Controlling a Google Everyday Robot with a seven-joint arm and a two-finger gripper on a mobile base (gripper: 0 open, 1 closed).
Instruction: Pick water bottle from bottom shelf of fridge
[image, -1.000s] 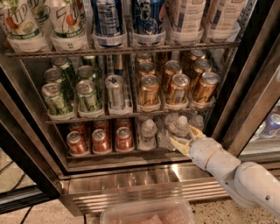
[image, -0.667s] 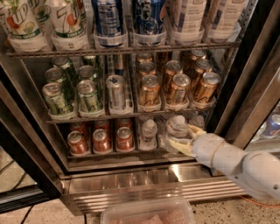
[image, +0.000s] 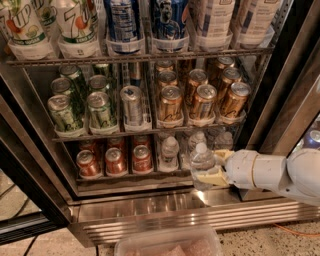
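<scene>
The fridge (image: 287, 90) stands open, with a steel frame and wire racks. On its bottom shelf (image: 135, 176) stand three red cans (image: 115, 161) on the left and small clear water bottles on the right. My gripper (image: 215, 166) reaches in from the right on a white arm. Its cream fingers (image: 214, 178) are shut on the front water bottle (image: 201, 163), one finger above and one below. The bottle sits at the shelf's front edge, over the steel sill. Another water bottle (image: 170, 151) stands to its left, and more stand behind.
The rack above holds green cans (image: 100, 111), a silver can (image: 132, 105) and gold cans (image: 202, 101). Tall 7UP bottles (image: 75, 22) and blue cans stand on the top rack. A steel grille base (image: 195, 216) lies below. A clear plastic tub (image: 167, 245) sits at the bottom edge.
My arm has drawn back, and the held water bottle has come forward to the shelf's front edge.
</scene>
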